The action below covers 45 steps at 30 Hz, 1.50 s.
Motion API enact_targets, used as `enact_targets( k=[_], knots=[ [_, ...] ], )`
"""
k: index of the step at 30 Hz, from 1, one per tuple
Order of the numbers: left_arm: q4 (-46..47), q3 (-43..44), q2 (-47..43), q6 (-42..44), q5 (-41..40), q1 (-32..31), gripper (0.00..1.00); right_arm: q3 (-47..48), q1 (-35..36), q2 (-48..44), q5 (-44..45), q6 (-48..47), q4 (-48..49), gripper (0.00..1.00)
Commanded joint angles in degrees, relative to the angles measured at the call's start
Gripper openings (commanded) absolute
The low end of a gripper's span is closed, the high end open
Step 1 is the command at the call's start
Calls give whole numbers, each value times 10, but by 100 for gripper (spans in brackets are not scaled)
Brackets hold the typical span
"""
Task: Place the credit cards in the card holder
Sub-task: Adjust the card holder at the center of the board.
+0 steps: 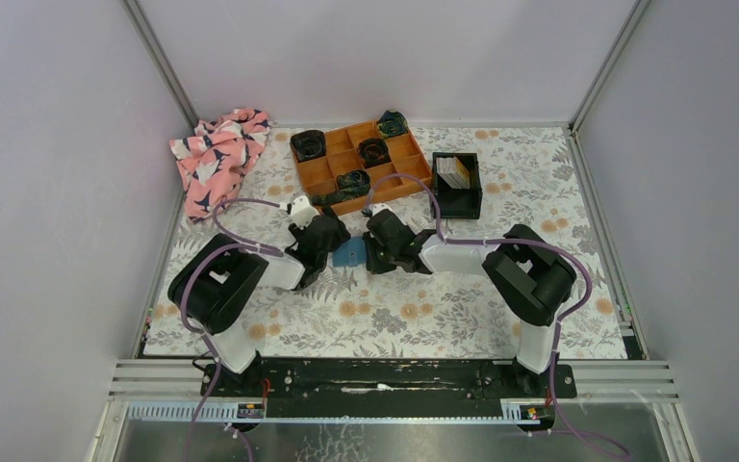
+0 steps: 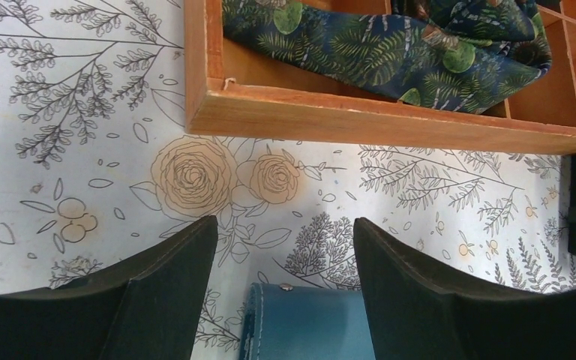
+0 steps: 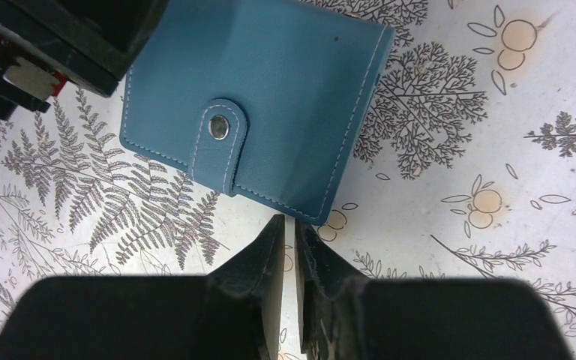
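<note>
Holder (image 3: 270,97) lies closed on the floral mat (image 1: 423,298), tab fastened by its snap (image 3: 219,127), so the inside is hidden. In the top view only a blue sliver of it shows between the two grippers. The left wrist view cuts it off at the frame bottom, with just one edge and a rivet visible. Left gripper (image 2: 285,225) is spread wide and empty, with the holder's edge between its fingers; contact can't be told. Right gripper (image 3: 290,221) is pinched to a thin slit with nothing in it, tips just beside the holder's edge; touching or not is unclear. Cards (image 1: 453,171) stand in the black bin (image 1: 462,204), behind and right of the holder and well apart from it. They are pale with an orange band, print too small to read. Tray (image 1: 406,171) sits just behind the holder. Dark fabric rolls (image 1: 373,151) fill some cells, and the left wrist view crops the leaf-print one. Pink cloth (image 1: 216,159) is crumpled behind and left of the holder, its pattern one of white and navy shapes.
</note>
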Motion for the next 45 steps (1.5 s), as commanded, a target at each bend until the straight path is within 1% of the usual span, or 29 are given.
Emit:
enact_targets(
  k=[1, 7, 10, 17, 24, 33, 41, 45],
  knots=[
    [-148, -25, 65, -21, 73, -2, 75, 15, -10, 10, 28, -19, -31, 17],
    [-156, -26, 84, -34, 80, -7, 74, 20, -22, 13, 22, -25, -30, 17],
    [-170, -29, 89, -49, 80, -11, 72, 25, -26, 19, 17, -27, -28, 17],
    [-245, -20, 97, -104, 87, -26, 70, 38, -33, 27, 9, -31, -29, 17],
    [-287, -17, 114, -136, 120, -56, 69, 47, -35, 25, 5, -38, -37, 17],
    [-257, -84, 85, -181, 144, -87, 65, 33, -42, 12, 14, -39, -38, 17],
    [-257, -117, 42, -227, 149, -138, 63, 18, -57, -6, 22, -46, -43, 18],
    [-257, -125, 30, -251, 147, -168, 63, 19, -58, -15, 46, -57, -60, 19]
  ],
)
